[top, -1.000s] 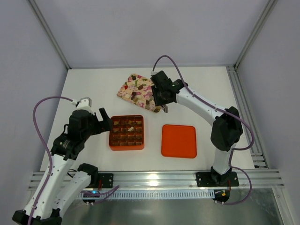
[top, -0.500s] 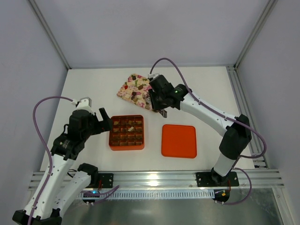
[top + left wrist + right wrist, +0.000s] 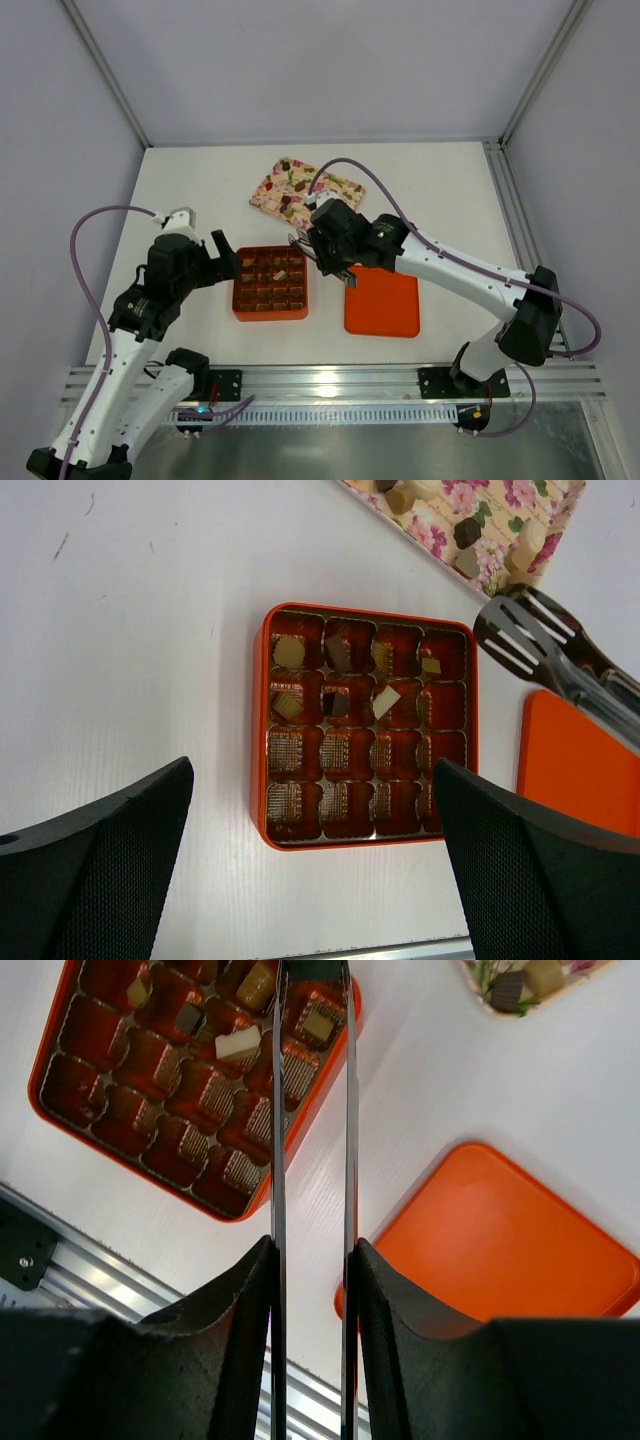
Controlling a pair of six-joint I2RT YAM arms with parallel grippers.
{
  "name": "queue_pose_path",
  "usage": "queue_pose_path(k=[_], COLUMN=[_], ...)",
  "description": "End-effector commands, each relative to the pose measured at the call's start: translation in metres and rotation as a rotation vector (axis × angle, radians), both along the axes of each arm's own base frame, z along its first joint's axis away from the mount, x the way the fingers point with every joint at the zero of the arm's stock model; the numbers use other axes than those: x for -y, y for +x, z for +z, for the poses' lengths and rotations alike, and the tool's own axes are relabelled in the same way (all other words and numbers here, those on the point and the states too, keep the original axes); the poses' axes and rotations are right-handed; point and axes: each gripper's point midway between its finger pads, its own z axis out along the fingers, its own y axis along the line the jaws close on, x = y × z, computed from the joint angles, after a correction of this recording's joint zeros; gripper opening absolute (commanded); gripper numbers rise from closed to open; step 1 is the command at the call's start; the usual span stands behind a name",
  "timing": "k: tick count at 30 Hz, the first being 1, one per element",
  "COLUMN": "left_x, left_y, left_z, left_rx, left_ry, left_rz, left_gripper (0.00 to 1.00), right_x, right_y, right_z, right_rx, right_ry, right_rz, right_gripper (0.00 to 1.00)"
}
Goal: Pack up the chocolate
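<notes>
The orange gridded box [image 3: 270, 283] lies left of centre, with several chocolates [image 3: 280, 272] in its far rows. More chocolates [image 3: 290, 200] lie on the floral tray [image 3: 345, 190] behind it. My right gripper [image 3: 335, 250] is shut on metal tongs [image 3: 300, 245], whose tips hover over the box's far right corner. In the right wrist view the gripper [image 3: 312, 1250] holds the tongs [image 3: 277, 1110] above the box [image 3: 190, 1070]; something dark sits between the tips at the frame's top edge. My left gripper [image 3: 225, 258] is open and empty, just left of the box [image 3: 368, 725].
The flat orange lid [image 3: 381, 300] lies right of the box, under my right arm; it also shows in the right wrist view [image 3: 500, 1230]. An aluminium rail [image 3: 330, 380] runs along the table's near edge. Frame posts stand at the back corners.
My right arm has swung from the floral tray toward me and to the left, carrying the tongs to the box's far right corner. The left arm has not moved.
</notes>
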Motion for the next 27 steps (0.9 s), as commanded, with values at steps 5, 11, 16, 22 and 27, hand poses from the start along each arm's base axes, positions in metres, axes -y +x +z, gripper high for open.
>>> queue_pose_path(k=[5, 11, 16, 22, 27], left_x=[0.003, 0.003, 0.003, 0.003, 0.003], left_y=[0.002, 0.002, 0.002, 0.002, 0.002], left_z=[0.01, 0.01, 0.01, 0.011, 0.01], left_rx=[0.037, 0.035, 0.037, 0.038, 0.033], left_ry=[-0.017, -0.017, -0.016, -0.018, -0.017], left_rz=[-0.01, -0.011, -0.009, -0.01, -0.011], left_gripper=[1.0, 1.0, 1.0, 1.0, 1.0], right_x=[-0.002, -0.008, -0.012, -0.013, -0.012], right_y=[-0.03, -0.042, -0.046, -0.053, -0.056], right_z=[0.006, -0.005, -0.009, -0.019, -0.025], right_rx=[0.016, 0.0, -0.008, -0.024, -0.03], right_ry=[0.04, 0.024, 0.015, 0.0, -0.018], right_rz=[0.009, 0.035, 0.049, 0.063, 0.07], right_gripper=[0.38, 0.38, 0.38, 0.39, 0.39])
